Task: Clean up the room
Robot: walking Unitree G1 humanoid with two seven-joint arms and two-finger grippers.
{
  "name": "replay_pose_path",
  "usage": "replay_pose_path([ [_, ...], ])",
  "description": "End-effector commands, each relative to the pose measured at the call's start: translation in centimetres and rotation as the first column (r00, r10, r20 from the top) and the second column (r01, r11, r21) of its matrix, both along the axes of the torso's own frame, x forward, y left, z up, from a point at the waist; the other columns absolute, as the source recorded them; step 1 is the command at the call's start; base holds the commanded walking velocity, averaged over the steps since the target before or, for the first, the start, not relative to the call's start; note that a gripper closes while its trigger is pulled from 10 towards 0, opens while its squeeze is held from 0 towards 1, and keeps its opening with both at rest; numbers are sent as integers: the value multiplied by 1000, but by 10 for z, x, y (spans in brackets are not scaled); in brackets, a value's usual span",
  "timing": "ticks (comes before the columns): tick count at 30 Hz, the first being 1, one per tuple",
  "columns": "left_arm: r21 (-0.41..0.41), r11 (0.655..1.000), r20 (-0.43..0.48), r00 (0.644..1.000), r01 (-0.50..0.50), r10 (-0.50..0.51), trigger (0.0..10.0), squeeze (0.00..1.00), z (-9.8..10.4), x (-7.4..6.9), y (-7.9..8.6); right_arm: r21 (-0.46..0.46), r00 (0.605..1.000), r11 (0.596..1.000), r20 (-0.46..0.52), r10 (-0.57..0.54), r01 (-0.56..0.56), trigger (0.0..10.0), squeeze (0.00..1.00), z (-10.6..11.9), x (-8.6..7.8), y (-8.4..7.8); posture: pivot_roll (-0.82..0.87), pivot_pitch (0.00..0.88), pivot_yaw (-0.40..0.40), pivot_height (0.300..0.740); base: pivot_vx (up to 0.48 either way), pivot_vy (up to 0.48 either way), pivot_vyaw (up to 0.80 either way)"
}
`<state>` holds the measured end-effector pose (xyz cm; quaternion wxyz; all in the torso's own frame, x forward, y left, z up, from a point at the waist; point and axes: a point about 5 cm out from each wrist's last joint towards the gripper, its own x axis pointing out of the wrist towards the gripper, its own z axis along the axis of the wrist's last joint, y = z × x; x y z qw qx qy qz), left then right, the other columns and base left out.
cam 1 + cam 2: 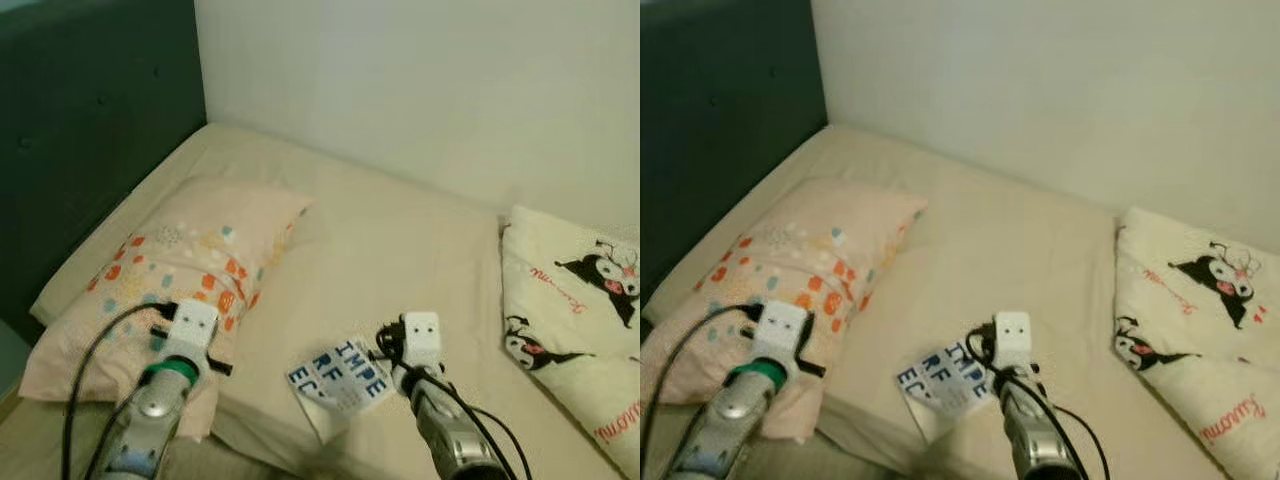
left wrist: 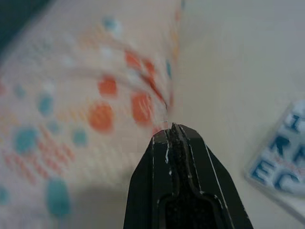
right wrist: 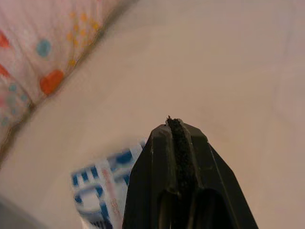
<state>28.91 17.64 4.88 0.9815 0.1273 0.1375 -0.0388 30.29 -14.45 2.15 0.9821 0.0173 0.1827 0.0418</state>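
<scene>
Before me spreads the wide bed with its smooth beige sheet, set into a corner between a dark teal padded headboard on my left and a plain off-white wall behind. On the right side of the bed lies a bunched cream blanket printed with black-and-white cartoon figures and red lettering. On the left side, near the headboard, rests a soft peach pillow dotted with orange and teal spots. Between the two, close to the near edge of the mattress, lies a flat white book with large blue block letters, tilted at an angle on the sheet.

My left gripper is stretched out over the near corner of the pillow; its two black fingers are pressed together with nothing between them, their tips well above the spotted fabric. My right gripper hangs over the bare sheet just beside the book, on its blanket side, and its fingers are likewise pressed flat against each other, holding nothing.
</scene>
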Motion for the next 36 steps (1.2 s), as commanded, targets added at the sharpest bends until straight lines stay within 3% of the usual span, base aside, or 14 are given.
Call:
replay_pose_path([
  [1, 3, 1000, -88, 996, -10, 10, 10000, 0, -22, -8, 1, -63, 995, 998, -98, -27, 21, 10000, 0, -20, -13, -6, 104, 0, -68, 740, 0, 0, 0],
  [6, 14, 1000, -154, 988, -19, 21, 10000, 0, -37, -17, 6, -166, 987, 986, -157, -21, -6, 10000, 0, -33, -23, -5, 101, 0, -57, 740, 0, 0, 0],
  [14, 22, 999, -137, 990, -27, 30, 10000, 0, -36, -17, 7, -115, 983, 993, -181, -27, 6, 10000, 0, -35, -23, -4, 116, 0, -66, 740, 0, 0, 0],
  [36, 13, 999, -61, 997, -49, 50, 10000, 0, -28, -11, 10, -102, 982, 994, -181, -54, 36, 10000, 0, -35, -19, -5, 129, 0, -57, 740, 0, 0, -800],
])
